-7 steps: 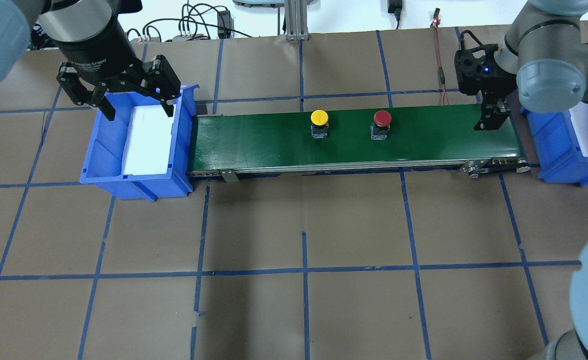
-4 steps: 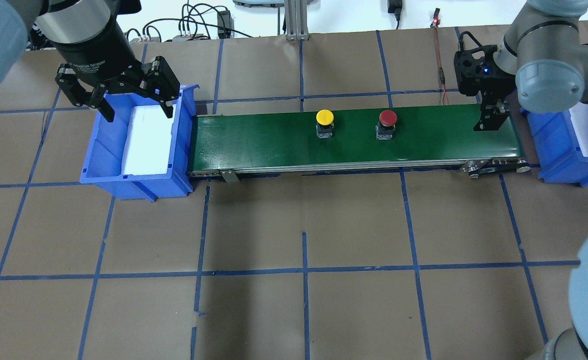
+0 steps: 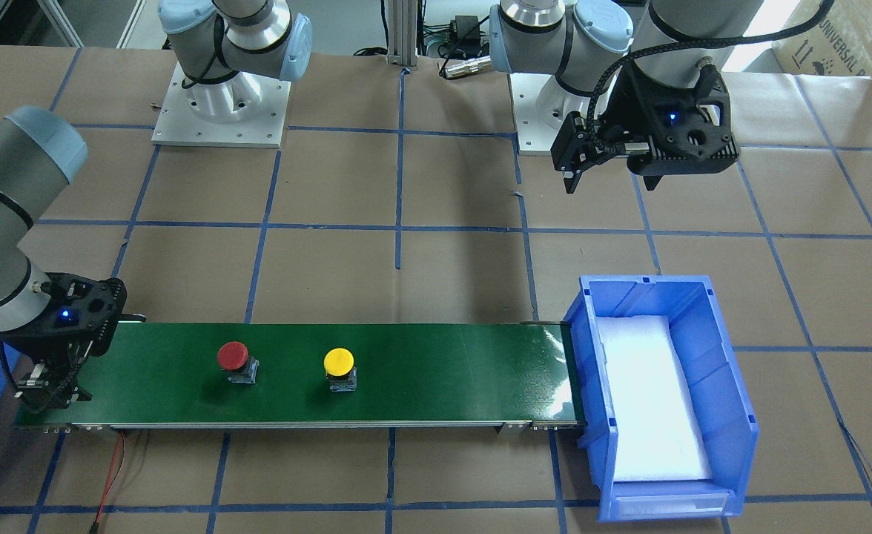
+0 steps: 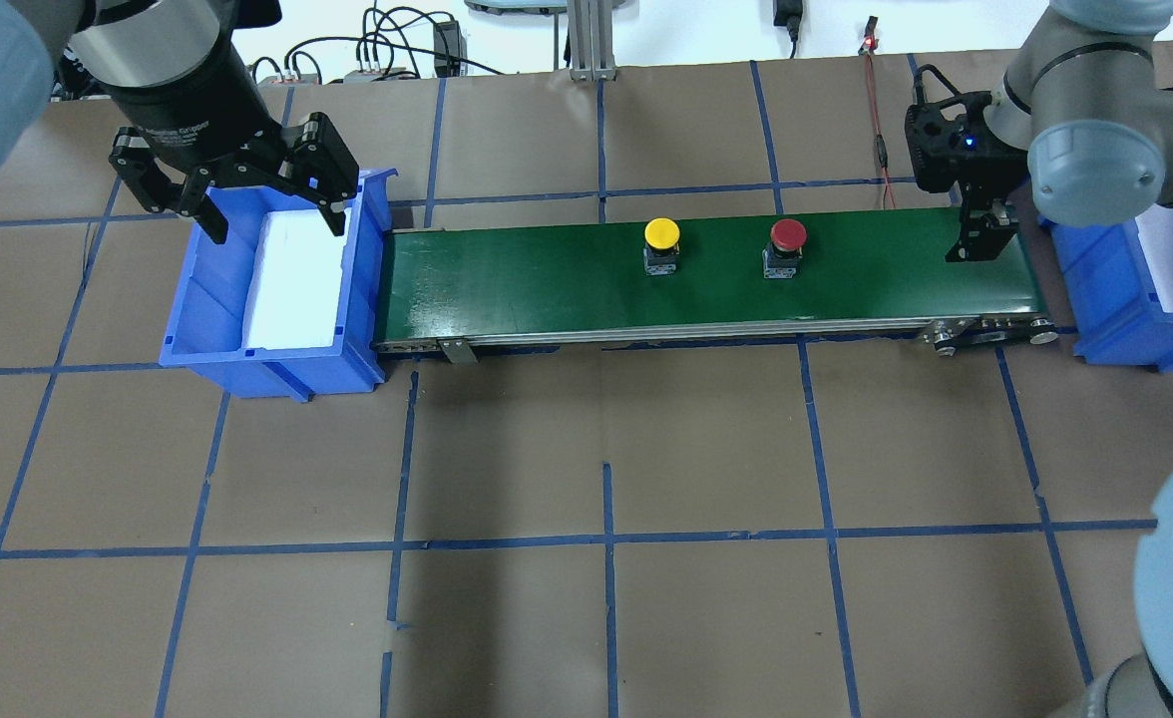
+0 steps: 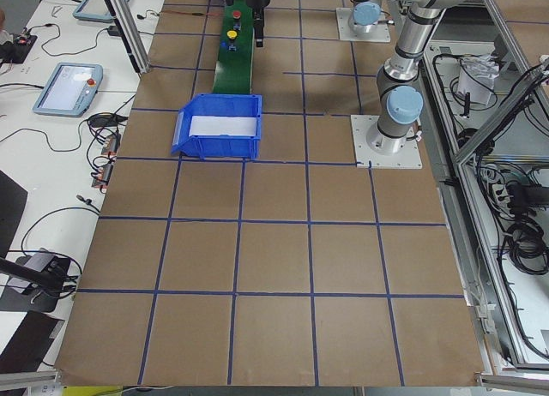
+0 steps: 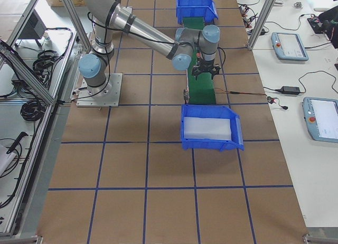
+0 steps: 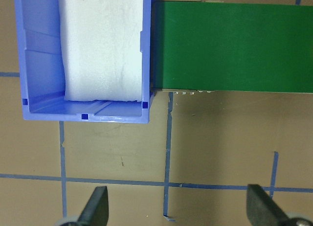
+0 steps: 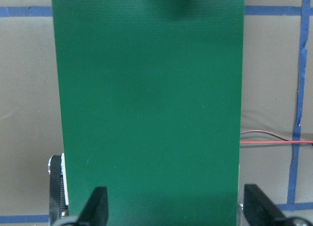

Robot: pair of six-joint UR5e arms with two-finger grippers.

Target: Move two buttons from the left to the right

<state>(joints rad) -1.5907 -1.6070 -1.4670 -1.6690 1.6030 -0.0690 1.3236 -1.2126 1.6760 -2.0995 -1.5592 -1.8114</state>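
Left gripper [image 4: 277, 227] and right gripper [image 4: 976, 247] both spread wide, empty; buttons upright mid-belt.
Yellow button [image 4: 662, 234] stands at nine o'clock of red button [image 4: 788, 234] on the green belt [image 4: 527, 284]; probably light, rigid, slick-capped, best pinched across the squarish base.

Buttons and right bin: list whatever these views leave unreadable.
- Right blue bin: the overhead view's right edge and the right arm hide most of its inside.
- Yellow button and red button: too small in the exterior left view for any detail.
- Both wrist views: no button inside the frame.
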